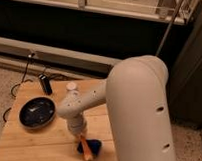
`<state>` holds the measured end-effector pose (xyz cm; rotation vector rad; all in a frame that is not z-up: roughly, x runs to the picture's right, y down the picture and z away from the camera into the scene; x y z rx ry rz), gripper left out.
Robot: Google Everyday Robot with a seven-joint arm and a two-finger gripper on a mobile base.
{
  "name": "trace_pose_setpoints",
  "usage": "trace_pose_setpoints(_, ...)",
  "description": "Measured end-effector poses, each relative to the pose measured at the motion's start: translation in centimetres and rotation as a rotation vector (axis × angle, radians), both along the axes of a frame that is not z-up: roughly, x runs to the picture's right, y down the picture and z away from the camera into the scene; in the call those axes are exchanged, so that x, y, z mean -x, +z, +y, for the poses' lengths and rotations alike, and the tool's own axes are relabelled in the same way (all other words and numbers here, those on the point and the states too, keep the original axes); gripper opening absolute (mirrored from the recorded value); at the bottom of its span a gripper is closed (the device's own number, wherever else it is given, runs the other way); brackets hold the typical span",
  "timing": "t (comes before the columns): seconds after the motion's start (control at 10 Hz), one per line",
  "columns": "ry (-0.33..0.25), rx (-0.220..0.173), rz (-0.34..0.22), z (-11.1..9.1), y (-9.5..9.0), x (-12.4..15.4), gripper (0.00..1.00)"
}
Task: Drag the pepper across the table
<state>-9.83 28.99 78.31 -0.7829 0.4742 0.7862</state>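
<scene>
The orange pepper (pixel 85 146) lies on the light wooden table (pixel 37 143) near its front edge, partly on top of a dark blue cloth (pixel 95 146). My gripper (pixel 79 134) hangs from the white arm and comes down right at the pepper's upper end, touching or very close to it. The big white arm link (pixel 138 111) fills the right side of the view and hides the table's right part.
A dark round bowl (pixel 37 112) sits on the table's left. A small white cap (pixel 71 86) and a black device (pixel 44 84) with cables stand at the back edge. A dark counter front runs behind the table.
</scene>
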Motion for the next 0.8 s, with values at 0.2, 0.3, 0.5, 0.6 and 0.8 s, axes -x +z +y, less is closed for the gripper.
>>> trace_pose_setpoints(0.2,0.005,0.014,0.016,-0.2,0.9,-0.3,0.41)
trace_pose_setpoints(0.3,0.001,0.007,0.02,-0.5,1.3,-0.5,0.51)
trace_pose_setpoints(0.5,-0.01,-0.016,0.03,-1.0,1.6,-1.0,0.68)
trace_pose_setpoints(0.6,-0.01,-0.034,0.036,-1.6,1.7,-1.1,0.78)
trace_pose_setpoints(0.8,-0.005,-0.073,0.039,-2.6,1.7,-1.0,0.8)
